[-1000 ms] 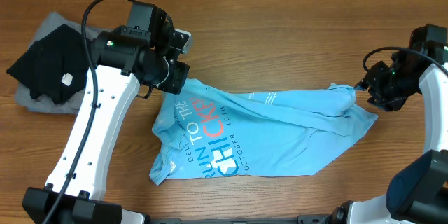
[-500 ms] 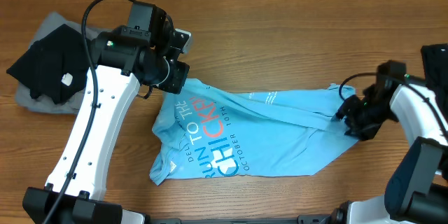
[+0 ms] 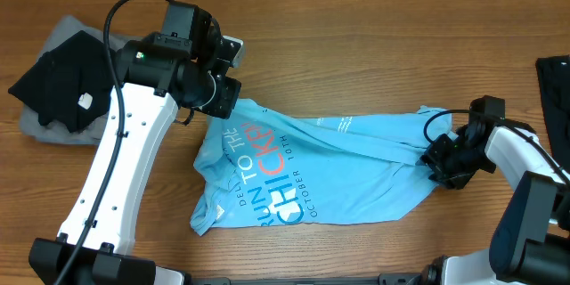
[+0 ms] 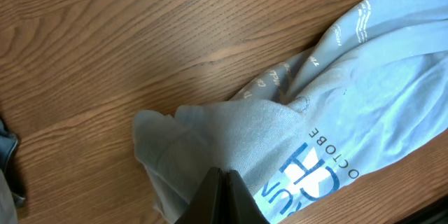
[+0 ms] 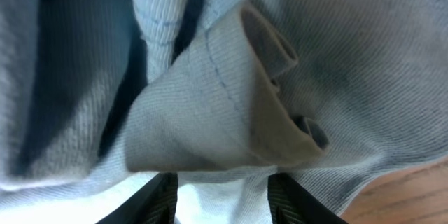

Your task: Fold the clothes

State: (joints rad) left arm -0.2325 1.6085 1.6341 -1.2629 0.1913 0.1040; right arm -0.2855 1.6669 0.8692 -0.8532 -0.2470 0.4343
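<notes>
The light sky-blue T-shirt (image 3: 338,169) lies crumpled across the middle of the table, lettering up. My left gripper (image 3: 227,98) sits at its upper left corner. In the left wrist view its jaws (image 4: 220,175) are pressed together with the shirt's bunched fabric (image 4: 231,126) on the table well below them. My right gripper (image 3: 438,156) is down on the shirt's right end. In the right wrist view its fingers (image 5: 164,196) stand apart, with a fold of the shirt (image 5: 210,105) between and in front of them. A black garment (image 3: 67,76) lies on a grey one (image 3: 36,129) at far left.
A dark object (image 3: 554,80) shows at the right edge of the table. Bare wood (image 3: 374,44) runs along the back, and more of it (image 3: 134,258) along the front by the arm bases. The left arm's white link (image 3: 116,160) crosses the space left of the shirt.
The right arm has come down and leftward from beside the shirt's right tip onto it, and its jaws have narrowed around the fabric. The left arm and the shirt's left side have not moved.
</notes>
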